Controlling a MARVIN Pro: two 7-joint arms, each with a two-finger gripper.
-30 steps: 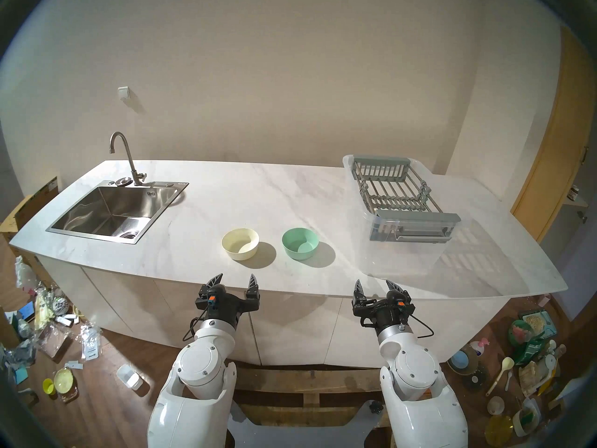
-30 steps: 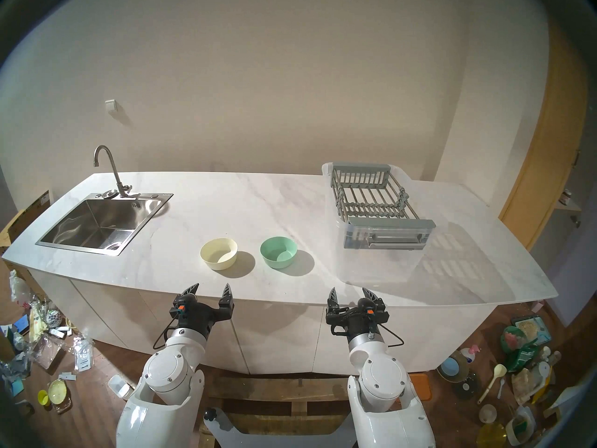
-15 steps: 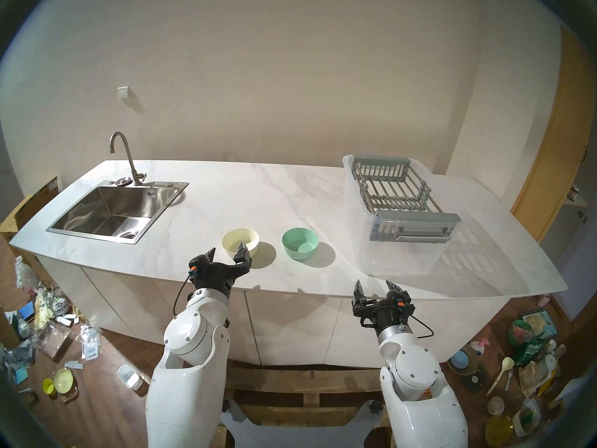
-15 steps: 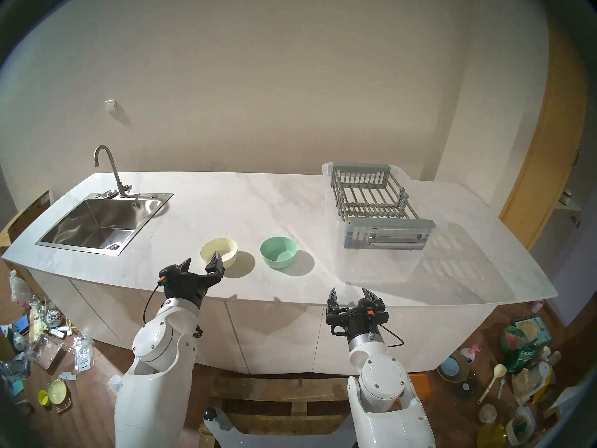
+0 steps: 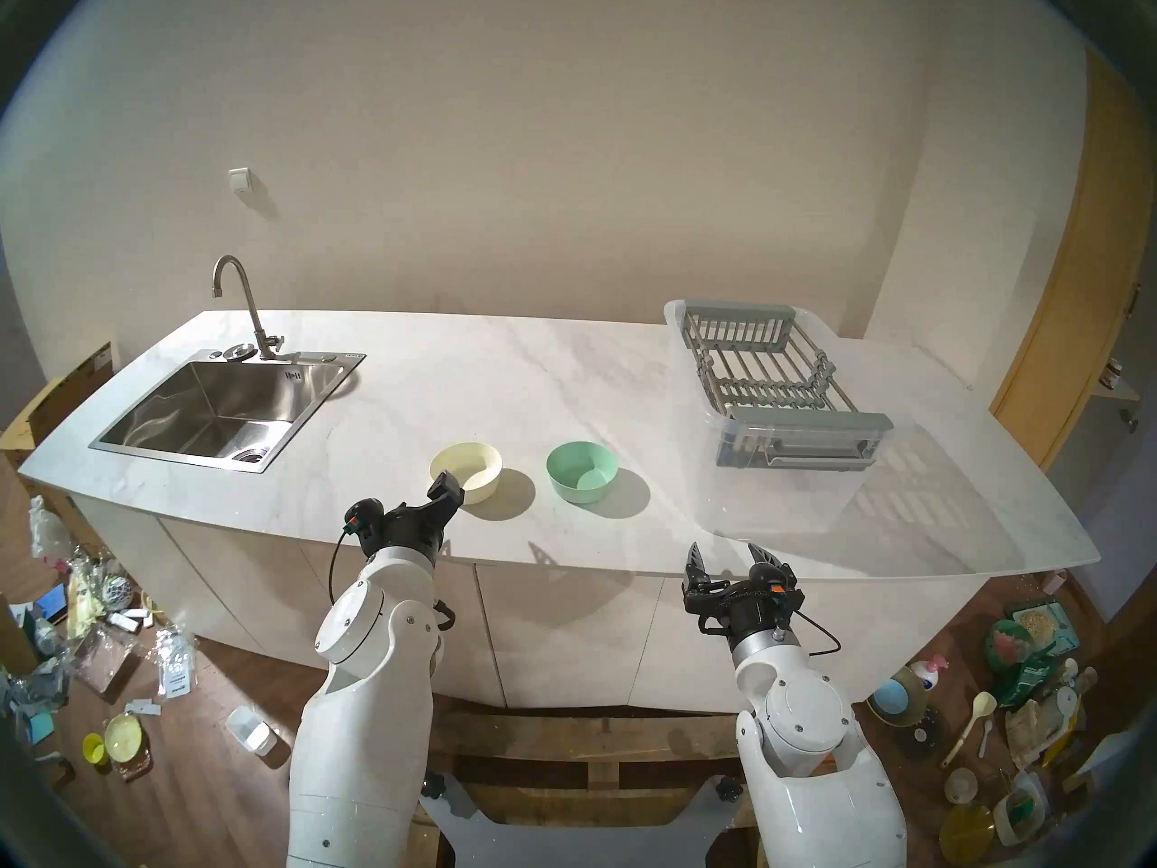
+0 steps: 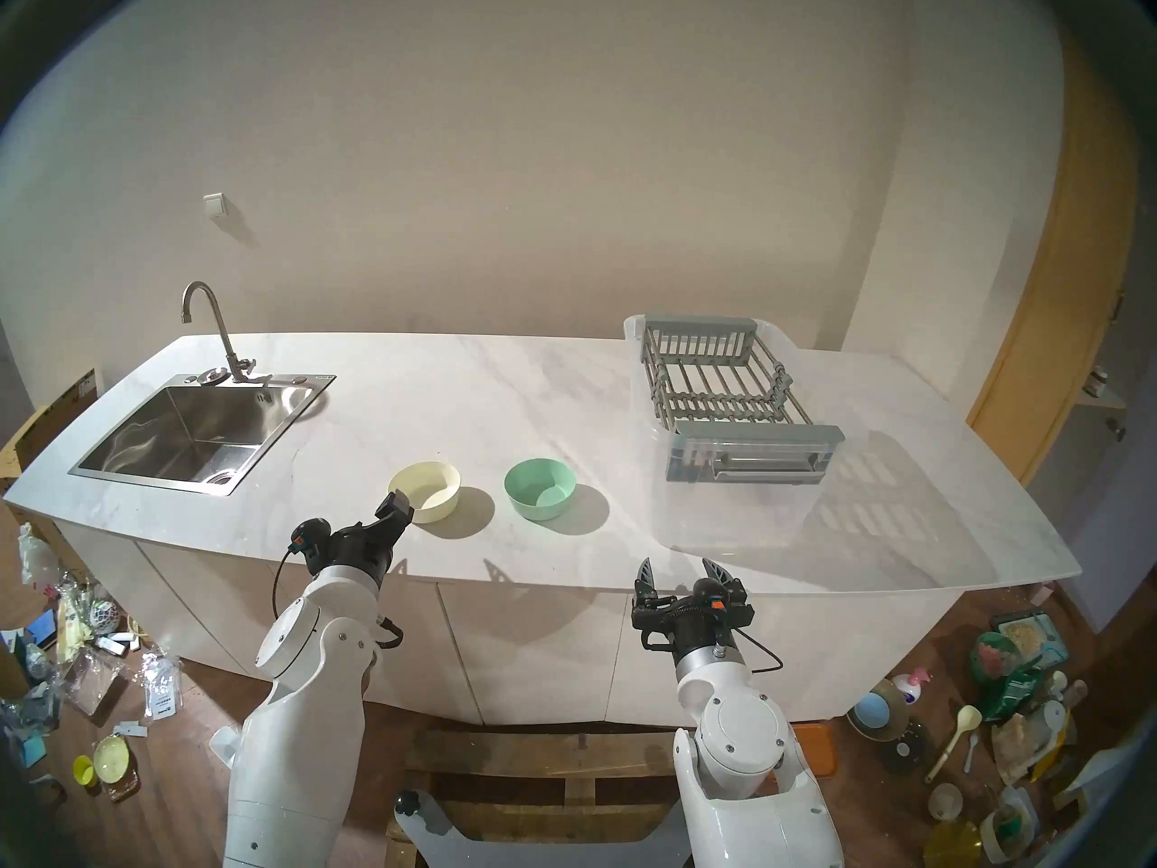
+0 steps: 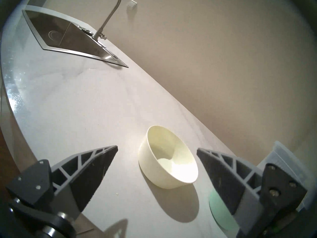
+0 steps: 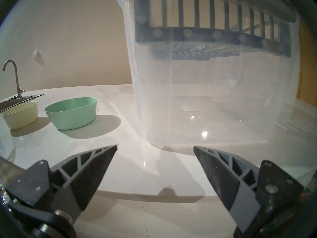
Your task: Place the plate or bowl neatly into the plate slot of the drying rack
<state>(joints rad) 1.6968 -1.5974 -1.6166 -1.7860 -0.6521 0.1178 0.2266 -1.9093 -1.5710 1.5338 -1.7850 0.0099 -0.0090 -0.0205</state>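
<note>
A cream bowl (image 5: 479, 466) and a green bowl (image 5: 582, 472) stand upright near the counter's front; no plate is in view. My left gripper (image 5: 447, 483), rolled on its side, hangs open just short of the cream bowl (image 7: 168, 162), which shows between its spread fingers (image 7: 96, 165) without touching them. The grey drying rack (image 5: 776, 372) rests on a clear tub (image 5: 789, 491) at the back right, its toothed plate slot (image 5: 767, 392) bare. My right gripper (image 5: 724, 547) is open and empty at the counter's front edge, facing the tub (image 8: 214, 95).
A steel sink (image 5: 213, 409) with a tall faucet (image 5: 241, 303) fills the counter's left end. The white marble counter (image 5: 501, 372) curves along its front edge. Clutter covers the floor on both sides.
My left arm has reached forward over the counter's edge to the cream bowl, and its gripper has rolled onto its side. The right arm and both bowls have stayed still.
</note>
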